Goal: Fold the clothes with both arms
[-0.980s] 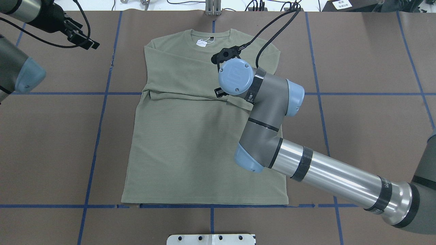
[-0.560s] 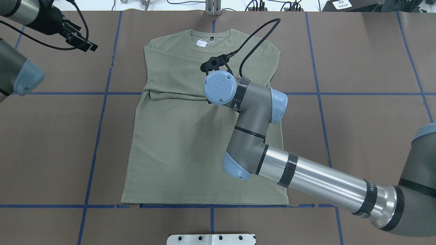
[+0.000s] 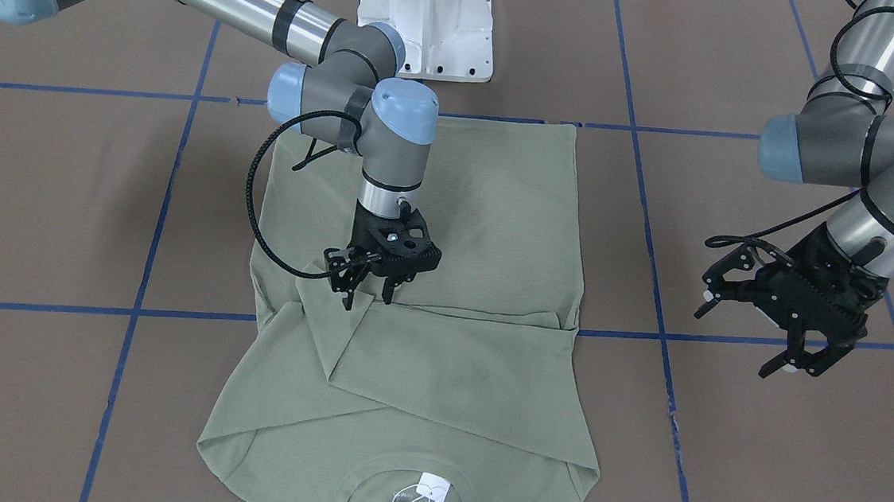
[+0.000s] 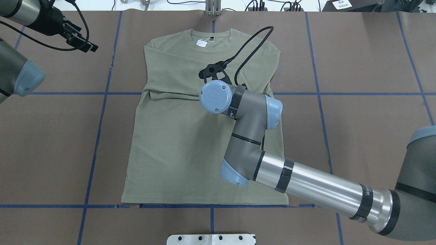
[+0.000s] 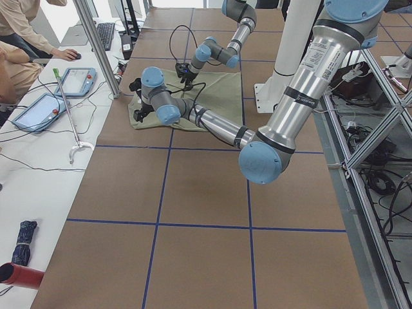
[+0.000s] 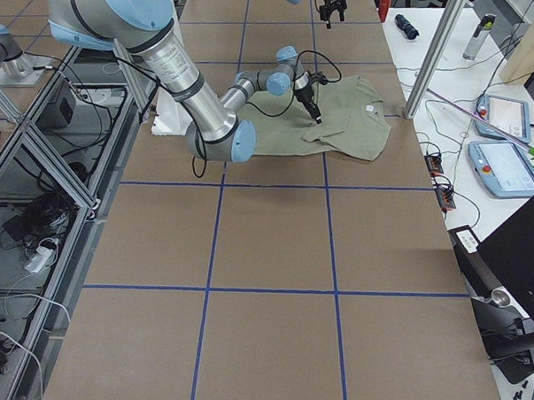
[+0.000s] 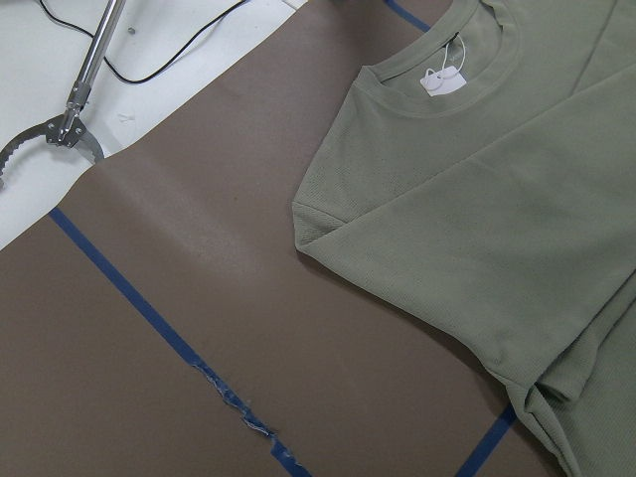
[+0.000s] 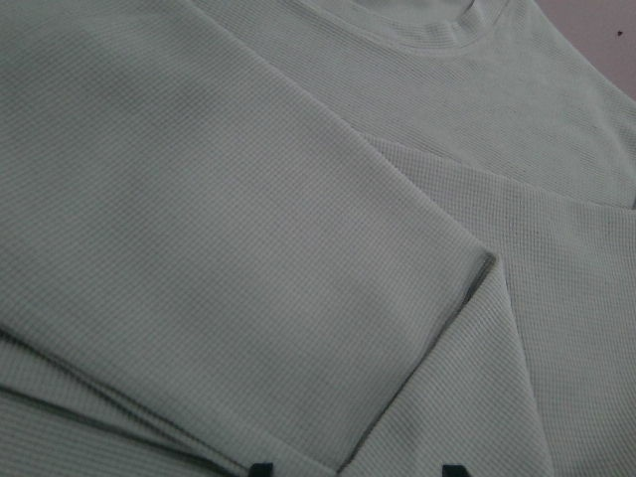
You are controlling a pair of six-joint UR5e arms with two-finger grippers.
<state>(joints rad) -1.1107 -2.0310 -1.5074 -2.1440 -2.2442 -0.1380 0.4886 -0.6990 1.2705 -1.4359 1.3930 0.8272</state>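
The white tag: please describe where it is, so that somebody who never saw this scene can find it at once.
On the brown table lies one green shirt, spread flat. Go to its round collar, at the end far from the robot. The tag lies just inside that collar, the only white spot on the green cloth.

Green shirt (image 7: pixel 477 219) flat on brown mat (image 7: pixel 199 248); white tag (image 7: pixel 442 78) at collar; blue tape (image 7: pixel 129 295) alongside.

Shirt (image 4: pixel 177 153) on table (image 4: pixel 368 136), right pincer (image 3: pixel 367 302) above
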